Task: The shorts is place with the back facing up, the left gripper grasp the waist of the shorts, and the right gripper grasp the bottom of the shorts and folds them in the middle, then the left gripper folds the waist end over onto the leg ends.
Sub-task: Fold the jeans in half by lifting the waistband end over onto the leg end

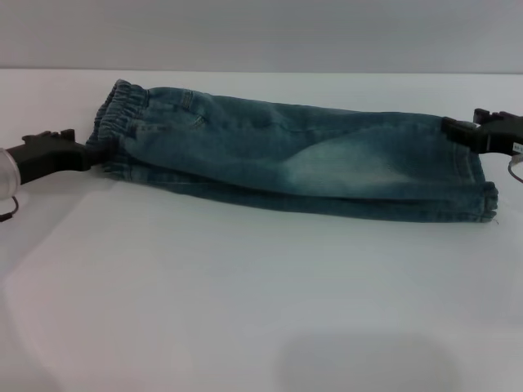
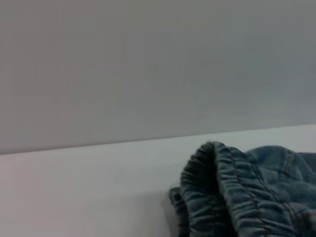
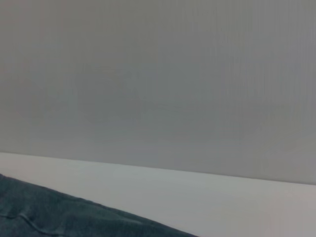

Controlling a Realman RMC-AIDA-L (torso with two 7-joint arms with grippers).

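I have the shorts (image 1: 302, 155) lying on the white table (image 1: 245, 310), already doubled lengthwise so one leg sits on top of the other, waistband toward my left, hems toward my right. My left gripper (image 1: 90, 155) sits at the elastic waist (image 1: 118, 122), touching the cloth, but I cannot tell whether its fingers are pinched on it or parted. My right gripper (image 1: 458, 131) rests at the leg hem (image 1: 482, 192), upper corner; again I cannot tell if it grips.

I judge the middle fold as done and the second fold as the one in hand. Next I need the left gripper firmly on the waist, lifting and carrying it across to the hems, with the right gripper clear of the landing spot.
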